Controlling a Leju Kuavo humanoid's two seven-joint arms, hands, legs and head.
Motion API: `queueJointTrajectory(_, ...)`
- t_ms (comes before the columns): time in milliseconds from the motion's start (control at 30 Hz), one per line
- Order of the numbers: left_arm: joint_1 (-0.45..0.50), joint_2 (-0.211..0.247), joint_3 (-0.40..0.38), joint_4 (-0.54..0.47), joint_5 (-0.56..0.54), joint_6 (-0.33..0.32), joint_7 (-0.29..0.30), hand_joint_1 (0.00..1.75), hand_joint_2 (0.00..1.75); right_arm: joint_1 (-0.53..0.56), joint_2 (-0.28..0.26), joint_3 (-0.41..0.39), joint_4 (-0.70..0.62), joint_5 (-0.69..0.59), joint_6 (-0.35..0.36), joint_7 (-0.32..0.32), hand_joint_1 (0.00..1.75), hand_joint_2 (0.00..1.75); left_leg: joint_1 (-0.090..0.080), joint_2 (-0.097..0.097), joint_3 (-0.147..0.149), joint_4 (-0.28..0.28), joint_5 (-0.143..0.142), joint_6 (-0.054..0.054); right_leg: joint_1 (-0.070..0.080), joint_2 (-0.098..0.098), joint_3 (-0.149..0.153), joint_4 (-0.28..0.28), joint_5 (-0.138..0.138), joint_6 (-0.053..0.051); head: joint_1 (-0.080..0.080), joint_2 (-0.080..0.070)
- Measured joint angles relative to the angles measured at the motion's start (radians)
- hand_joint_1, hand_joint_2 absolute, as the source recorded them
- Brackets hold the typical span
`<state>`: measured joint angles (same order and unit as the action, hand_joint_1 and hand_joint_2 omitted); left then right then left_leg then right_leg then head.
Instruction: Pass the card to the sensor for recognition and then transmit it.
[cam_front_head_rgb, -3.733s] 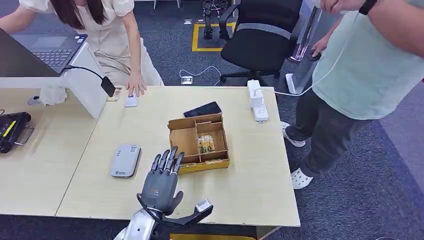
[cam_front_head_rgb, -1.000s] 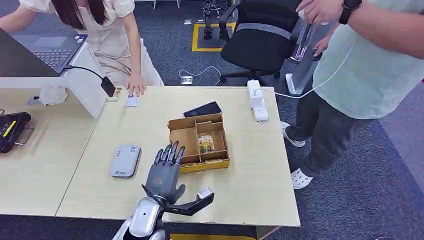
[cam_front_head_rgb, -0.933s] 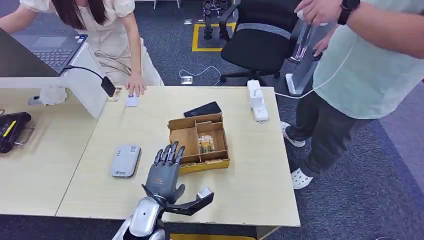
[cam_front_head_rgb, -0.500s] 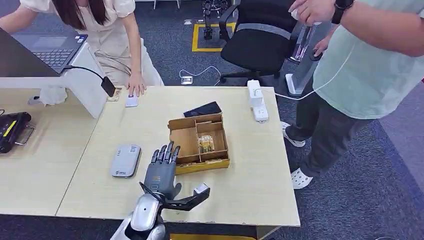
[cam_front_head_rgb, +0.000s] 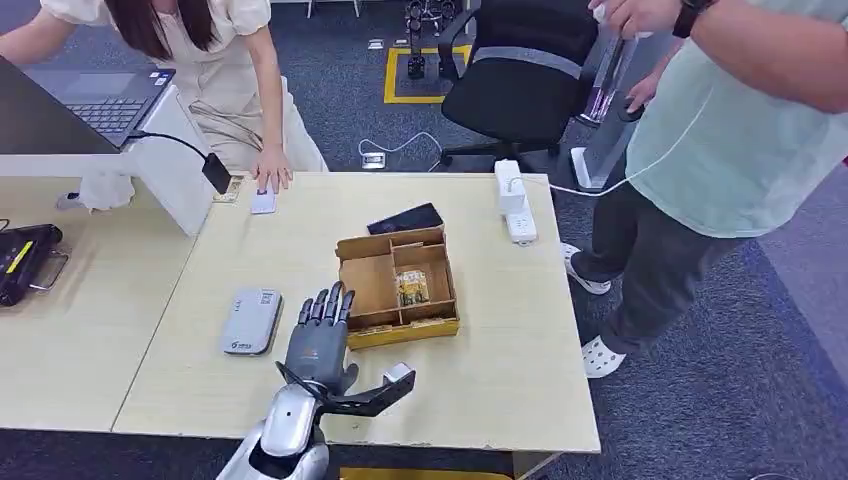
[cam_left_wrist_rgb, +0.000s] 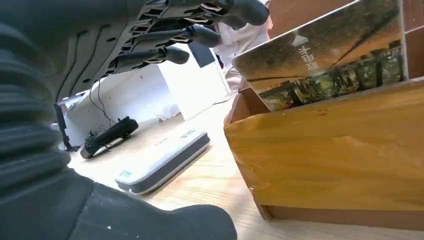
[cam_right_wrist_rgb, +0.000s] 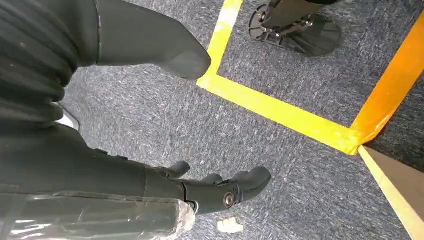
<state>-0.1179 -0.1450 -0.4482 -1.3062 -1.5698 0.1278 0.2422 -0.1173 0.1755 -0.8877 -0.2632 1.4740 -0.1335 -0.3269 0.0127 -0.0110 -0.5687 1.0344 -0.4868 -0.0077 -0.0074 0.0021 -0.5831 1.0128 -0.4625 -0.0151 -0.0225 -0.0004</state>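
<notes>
The left hand (cam_front_head_rgb: 318, 345) is held spread and empty at the cardboard box's (cam_front_head_rgb: 372, 278) front wall; the card (cam_front_head_rgb: 411, 288) stands inside. The wall could be struck, shoving the box. The right hand (cam_right_wrist_rgb: 150, 185) hangs loosely spread and empty.

You are looking at an office or robotics test room. Pale wood-topped desks (cam_front_head_rgb: 120, 340) stand pushed together on dark blue-grey carpet (cam_front_head_rgb: 760, 340). An open grey laptop (cam_front_head_rgb: 100, 100) sits on a raised white stand, a black swivel office chair (cam_front_head_rgb: 520, 80) is behind the desk, and a white power strip (cam_front_head_rgb: 512, 200) lies at the desk's far edge. Yellow tape lines (cam_right_wrist_rgb: 280, 115) mark the carpet.
</notes>
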Motion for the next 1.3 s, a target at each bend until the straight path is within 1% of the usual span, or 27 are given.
queueJointTrajectory(433, -0.002, 0.0, 0.0, 0.002, 0.0, 0.0, -0.001, 0.0, 1.75, 0.0, 0.0, 0.001, 0.0, 0.0, 0.0, -0.002, 0.0, 1.75, 0.0, 0.0, 0.0, 0.0, 0.0, 0.0, 0.0, 0.0, 0.0, 0.0, 0.0, 0.0, 0.0, 0.0)
queueJointTrajectory(567, -0.001, -0.005, 0.003, 0.002, 0.0, 0.007, -0.033, 0.0, 1.75, 0.0, 0.0, 0.001, 0.0, -0.002, -0.001, -0.002, 0.0, 1.75, 0.0, 0.0, 0.0, 0.0, 0.0, 0.001, 0.0, 0.0, 0.0, 0.0, 0.0, 0.0, 0.0, 0.0)
queueJointTrajectory(733, -0.001, -0.014, 0.003, 0.002, 0.0, 0.007, -0.043, 0.0, 1.75, 0.0, 0.0, 0.001, 0.0, -0.001, 0.0, -0.001, 0.0, 1.75, 0.0, 0.0, 0.0, 0.0, 0.0, 0.001, 0.0, 0.0, 0.0, 0.0, 0.0, 0.0, 0.0, 0.0)
queueJointTrajectory(767, -0.001, -0.016, 0.003, 0.002, 0.0, 0.012, -0.06, 0.0, 1.75, 0.0, 0.0, 0.001, 0.0, -0.003, -0.002, 0.002, 0.0, 1.75, 0.0, 0.0, 0.0, 0.0, 0.0, 0.001, 0.0, 0.0, 0.0, 0.0, 0.0, 0.0, 0.0, 0.0)
queueJointTrajectory(833, 0.0, -0.025, 0.003, 0.0, 0.002, 0.032, -0.117, 0.0, 1.75, 0.0, 0.0, 0.001, 0.0, -0.007, -0.004, 0.003, 0.0, 1.75, 0.0, 0.0, 0.0, 0.0, 0.001, 0.001, 0.0, 0.0, 0.0, 0.0, 0.0, 0.0, 0.0, 0.0)
queueJointTrajectory(867, 0.001, -0.032, 0.0, -0.004, 0.002, 0.032, -0.131, 0.0, 1.75, 0.0, 0.0, 0.001, 0.0, -0.008, -0.008, 0.004, 0.0, 1.75, 0.0, 0.0, 0.0, 0.0, 0.001, 0.001, 0.0, 0.0, 0.0, 0.0, 0.001, 0.0, 0.0, 0.0)
queueJointTrajectory(967, 0.005, -0.044, -0.01, -0.017, 0.0, 0.019, -0.13, 0.0, 1.75, 0.001, 0.003, 0.001, 0.0, -0.008, -0.017, 0.004, 0.0, 1.75, 0.0, 0.0, 0.0, 0.0, 0.001, 0.001, 0.0, 0.0, 0.0, 0.0, 0.001, 0.0, 0.0, 0.0)
queueJointTrajectory(1300, 0.009, -0.054, -0.024, -0.018, 0.0, 0.019, -0.139, 0.0, 1.75, 0.001, 0.005, 0.001, 0.0, -0.015, -0.012, 0.002, 0.0, 1.75, 0.0, 0.0, 0.0, 0.0, 0.001, 0.001, 0.0, 0.0, 0.0, 0.0, 0.001, 0.0, 0.0, 0.0)
